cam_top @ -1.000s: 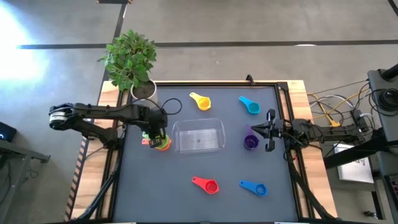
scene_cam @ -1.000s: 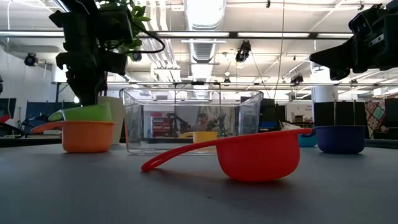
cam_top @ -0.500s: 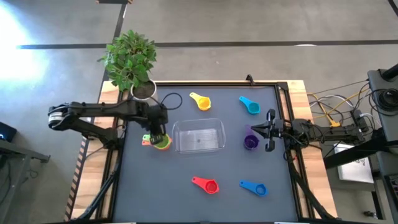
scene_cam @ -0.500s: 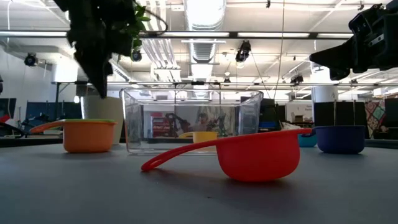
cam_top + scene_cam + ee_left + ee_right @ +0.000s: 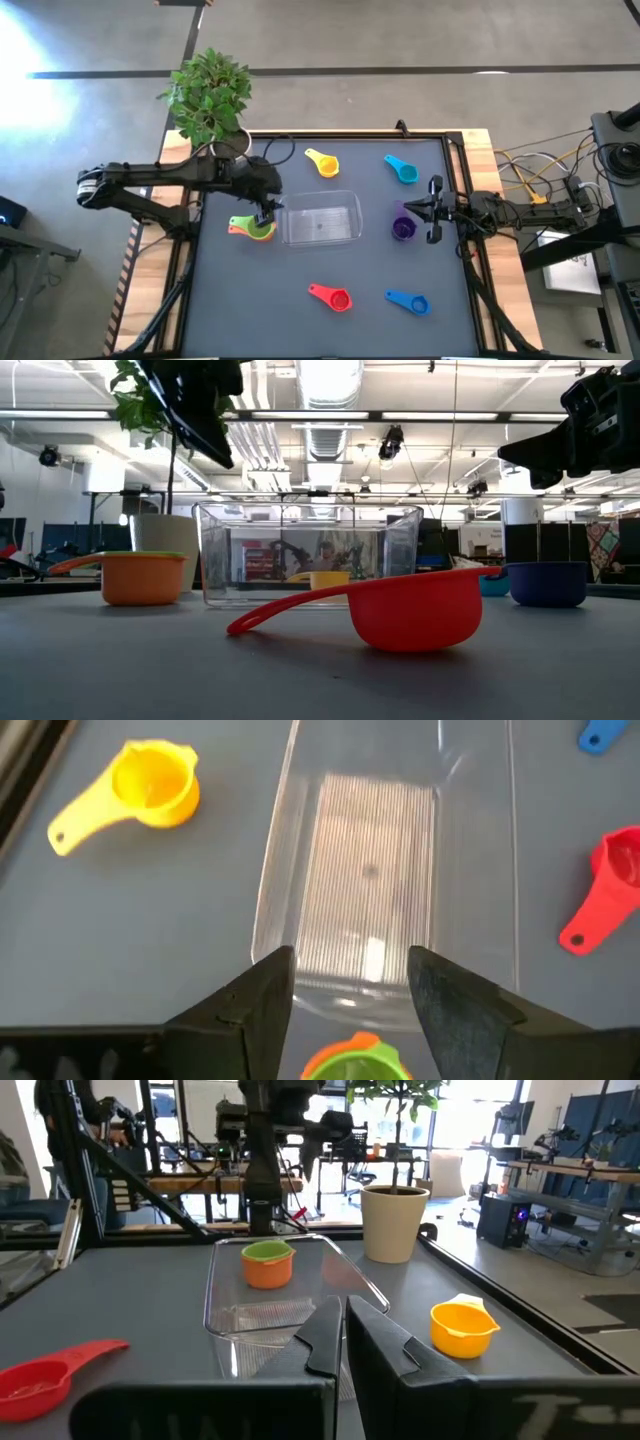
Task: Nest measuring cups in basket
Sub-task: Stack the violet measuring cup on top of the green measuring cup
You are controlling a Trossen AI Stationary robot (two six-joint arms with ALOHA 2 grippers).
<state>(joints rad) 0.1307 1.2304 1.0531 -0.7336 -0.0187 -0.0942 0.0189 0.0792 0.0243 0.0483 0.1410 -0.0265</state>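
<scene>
**Green cup seated in orange cup beside the clear basket**

The dark counter [image 5: 330,330] carries every item. A potted plant [image 5: 212,100] stands at its far left corner. The basket [image 5: 320,218], a clear rectangular tub, sits near the centre, with nothing in it. The left end effector [image 5: 268,205] hangs above the basket's left end, its fingers [image 5: 262,1005] apart and holding nothing. The right end effector [image 5: 432,210] waits at the right side of the counter, its fingers pressed together above and just beside the purple cup [image 5: 403,229]. Just left of the basket, the green cup [image 5: 256,226] sits nested inside the orange cup [image 5: 140,575]; whether the orange cup touches the basket wall is unclear. The yellow cup [image 5: 322,162] and light blue cup [image 5: 401,169] lie beyond the basket; the red cup [image 5: 333,296] and blue cup [image 5: 410,301] lie on its near side.
</scene>
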